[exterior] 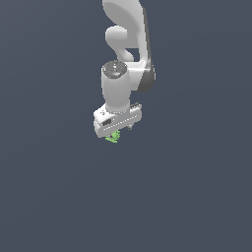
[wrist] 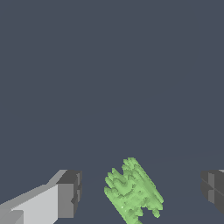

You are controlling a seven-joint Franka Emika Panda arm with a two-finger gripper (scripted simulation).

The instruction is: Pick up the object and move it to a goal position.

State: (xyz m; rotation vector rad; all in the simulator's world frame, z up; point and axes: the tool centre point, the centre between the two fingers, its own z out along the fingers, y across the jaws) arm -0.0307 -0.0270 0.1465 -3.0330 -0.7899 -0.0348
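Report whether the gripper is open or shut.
Open: in the wrist view the gripper has clear gaps between both fingertips and the green object between them.

The white arm (exterior: 126, 34) points straight down, its hand (wrist: 142, 192) with fingers (wrist: 70, 192) spread wide apart.

No text, label, brand, number or sign can be read in either view; every surface shown is plain and unmarked.
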